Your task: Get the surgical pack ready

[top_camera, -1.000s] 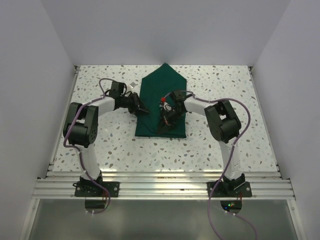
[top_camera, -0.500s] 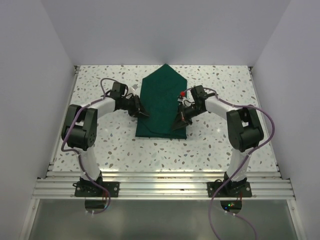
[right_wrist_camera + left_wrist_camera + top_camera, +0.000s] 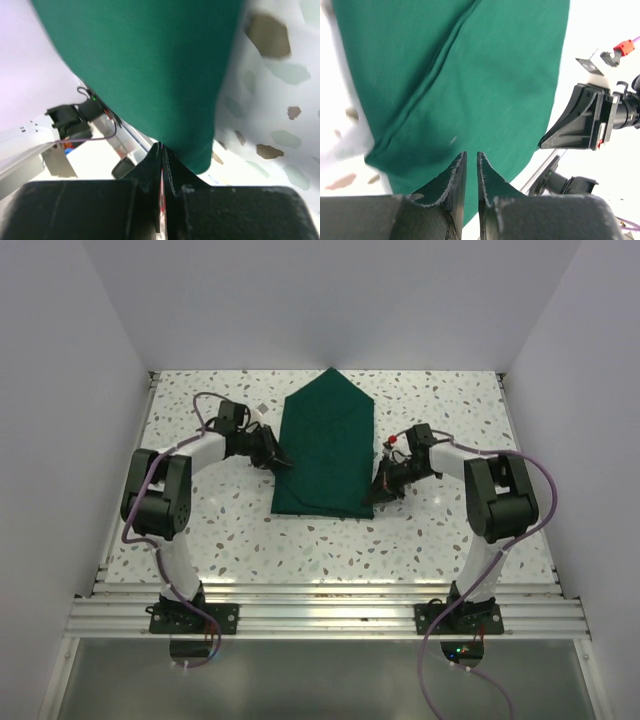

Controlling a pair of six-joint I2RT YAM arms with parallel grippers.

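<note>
Left tool (image 3: 276, 458), its jaws parted by only a narrow slit, sits at the left edge of the surgical pack (image 3: 325, 450), a dark green folded bundle lying at frame centre on the speckled surface (image 3: 450, 530). Right tool (image 3: 383, 487), pressed shut, sits just beside the bundle's lower right corner.

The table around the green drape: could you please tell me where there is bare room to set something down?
Bare: the far right corner of the table, and the near strip between green drape and rail. Crowded: the drape's flanks, at the left gripper and right gripper.
</note>
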